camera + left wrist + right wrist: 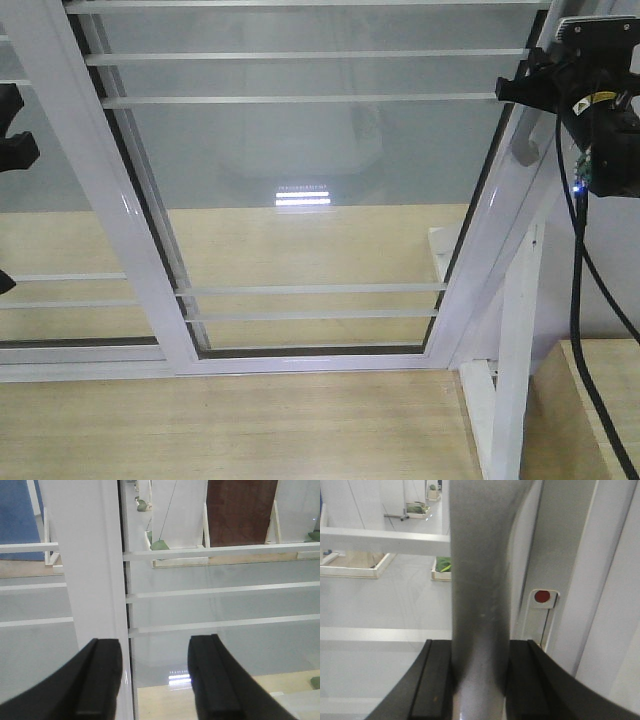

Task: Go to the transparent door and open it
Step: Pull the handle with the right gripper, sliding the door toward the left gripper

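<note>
The transparent door (300, 150) is a clear glass panel with thin white bars in a glossy white frame, filling the front view. Its curved grey handle (521, 148) sits on the right stile. My right gripper (520, 92) is at the handle; in the right wrist view it (479, 680) is shut on the grey handle (480, 580), with one finger on each side. My left gripper (156, 680) is open and empty, facing the door's white left stile (85, 580) and the glass. It shows only partly at the left edge of the front view (12, 140).
A second white-framed glass panel (60, 290) overlaps on the left. A white support brace (520, 330) stands right of the door on the wooden floor (250, 420). A black cable (578, 300) hangs from my right arm. A red-dot lock (542, 596) sits beside the handle.
</note>
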`<state>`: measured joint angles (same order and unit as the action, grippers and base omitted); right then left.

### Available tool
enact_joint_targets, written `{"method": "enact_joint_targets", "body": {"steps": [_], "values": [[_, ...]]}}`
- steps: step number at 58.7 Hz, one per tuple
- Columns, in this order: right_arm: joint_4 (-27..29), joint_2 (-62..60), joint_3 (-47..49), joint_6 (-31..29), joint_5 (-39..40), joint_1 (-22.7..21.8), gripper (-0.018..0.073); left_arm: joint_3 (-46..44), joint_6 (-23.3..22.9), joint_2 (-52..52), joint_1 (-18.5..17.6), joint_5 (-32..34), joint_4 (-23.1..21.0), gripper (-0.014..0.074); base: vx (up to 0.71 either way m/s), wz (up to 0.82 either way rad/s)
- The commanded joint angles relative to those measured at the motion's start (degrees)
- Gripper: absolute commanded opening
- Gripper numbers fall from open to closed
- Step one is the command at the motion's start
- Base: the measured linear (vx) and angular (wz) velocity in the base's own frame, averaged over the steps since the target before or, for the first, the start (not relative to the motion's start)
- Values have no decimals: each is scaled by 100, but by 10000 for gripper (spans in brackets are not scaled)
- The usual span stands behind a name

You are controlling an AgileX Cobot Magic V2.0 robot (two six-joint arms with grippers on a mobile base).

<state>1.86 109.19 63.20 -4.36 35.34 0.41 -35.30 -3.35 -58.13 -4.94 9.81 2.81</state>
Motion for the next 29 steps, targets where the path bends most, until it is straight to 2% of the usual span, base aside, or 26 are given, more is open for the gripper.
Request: {"method": "enact_joint_targets", "body": {"steps": [1,29], "values": [[-657,-250,164,267,435,79,172,-198,-58,77,-28,441,-9,447,0,0],[-925,-250,164,265,525,638,180,-198,-58,77,-28,418,-9,447,0,0]]}}
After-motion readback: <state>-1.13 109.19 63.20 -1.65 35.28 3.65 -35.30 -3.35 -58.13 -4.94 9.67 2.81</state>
